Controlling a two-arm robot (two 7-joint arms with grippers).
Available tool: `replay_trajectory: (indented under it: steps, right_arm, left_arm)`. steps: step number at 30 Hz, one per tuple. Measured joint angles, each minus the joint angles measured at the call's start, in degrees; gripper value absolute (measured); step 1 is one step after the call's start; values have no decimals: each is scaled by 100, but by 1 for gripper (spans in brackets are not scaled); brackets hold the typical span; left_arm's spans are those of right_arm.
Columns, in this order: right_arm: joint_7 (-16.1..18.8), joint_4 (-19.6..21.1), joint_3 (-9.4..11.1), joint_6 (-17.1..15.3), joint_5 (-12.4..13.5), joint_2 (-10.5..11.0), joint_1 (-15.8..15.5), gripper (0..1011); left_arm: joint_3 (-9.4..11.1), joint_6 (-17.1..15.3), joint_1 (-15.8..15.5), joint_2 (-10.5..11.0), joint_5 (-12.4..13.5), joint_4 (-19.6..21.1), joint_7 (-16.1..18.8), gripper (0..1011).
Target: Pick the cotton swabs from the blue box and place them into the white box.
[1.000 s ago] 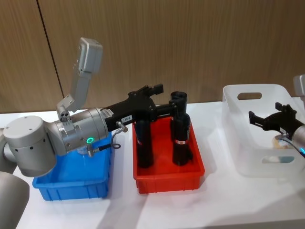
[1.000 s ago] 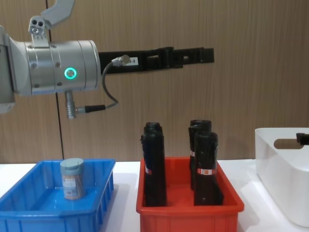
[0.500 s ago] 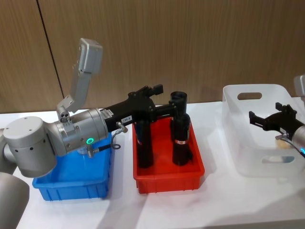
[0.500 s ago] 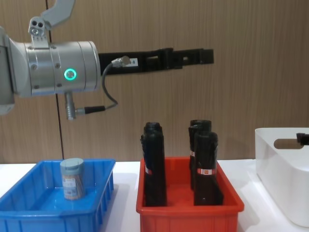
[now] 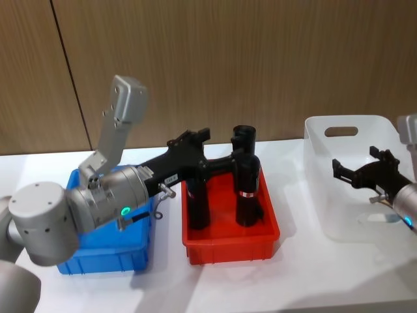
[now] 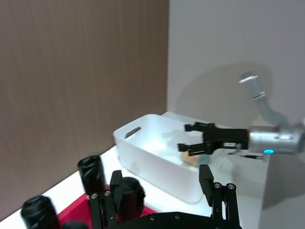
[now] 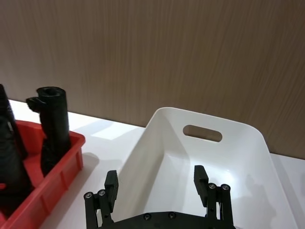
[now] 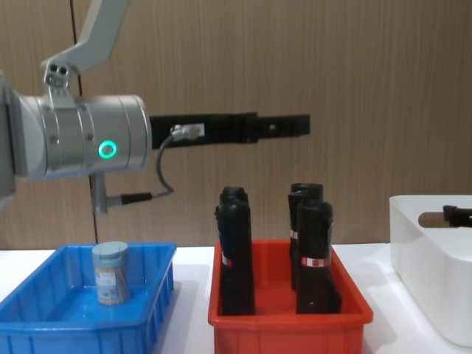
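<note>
**Left arm dips and pulls back, nothing picked up**

The left gripper (image 5: 191,137) now hangs lower than half a second ago and has drawn back a little toward the robot. It is high over the front of the red bin (image 5: 228,248), its jaws spread with nothing between them. The right gripper (image 5: 356,158) has edged slightly inward over the white box (image 5: 339,215), jaws likewise apart and empty.

The cotton swabs (image 8: 110,274) have not moved. The jar stands upright in the blue box (image 8: 74,335), well below the left arm. The black rolls (image 5: 244,176) stand as before in the red bin.

All three containers sit in a row on a white table (image 5: 293,280). Wood panelling (image 5: 260,59) runs behind it, meeting a pale wall (image 6: 228,43).
</note>
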State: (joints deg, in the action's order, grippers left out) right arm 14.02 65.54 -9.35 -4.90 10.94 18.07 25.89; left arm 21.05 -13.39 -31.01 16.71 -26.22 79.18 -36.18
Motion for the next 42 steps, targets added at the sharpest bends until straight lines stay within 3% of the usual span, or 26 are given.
replay_trajectory:
  steps: [42]
  right_arm:
    - [-915, 3199, -324, 268, 501, 117, -2394, 1001]
  left_arm:
    - [451, 1128, 1567, 466, 1321, 1256, 3184, 1004]
